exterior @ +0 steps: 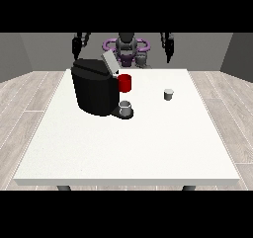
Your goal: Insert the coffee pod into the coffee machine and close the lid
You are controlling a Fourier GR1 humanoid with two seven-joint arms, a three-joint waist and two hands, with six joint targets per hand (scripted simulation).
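Note:
A black coffee machine (93,91) stands on the left half of the white table (128,148), its grey lid (109,63) tilted up and open. A small grey cup (125,107) sits on its front tray, and a red part (125,83) shows at its right side. The small grey coffee pod (168,94) stands alone on the table, right of the machine. Both hands are raised at the far end, above the table's back edge: the hand at the view's left (76,46) behind the machine, the hand at the view's right (169,47) well behind the pod. Neither holds anything.
The robot's torso (126,49) with a purple ring stands behind the table's far edge. Wooden floor surrounds the table. Bare tabletop stretches from the machine and pod to the near edge.

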